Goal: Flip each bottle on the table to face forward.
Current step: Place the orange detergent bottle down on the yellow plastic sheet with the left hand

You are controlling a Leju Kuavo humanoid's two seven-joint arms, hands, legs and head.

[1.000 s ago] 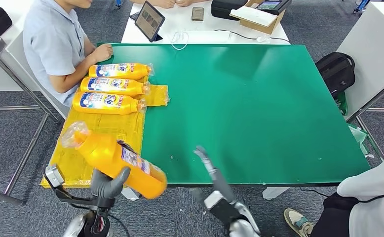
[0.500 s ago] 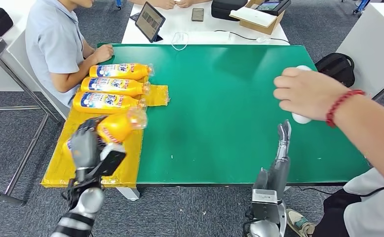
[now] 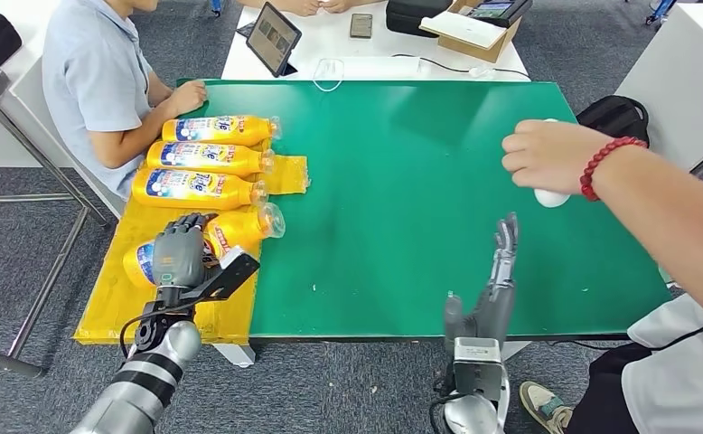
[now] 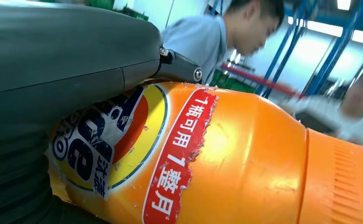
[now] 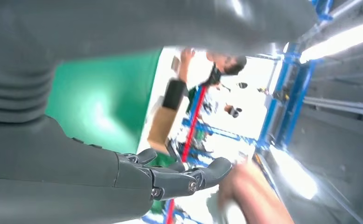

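So I've got my left hand [image 3: 178, 256] grasping the fourth bottle [image 3: 230, 231] above the yellow mat [image 3: 122, 298], label up, beside three done ones [image 3: 205, 158], right hand [image 3: 492, 289] released, nearly finished I reckon.

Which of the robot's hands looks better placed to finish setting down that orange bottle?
The left hand. It already grips the bottle above the yellow mat, beside the three-bottle row. The right hand is open and upright over the green table, well away.
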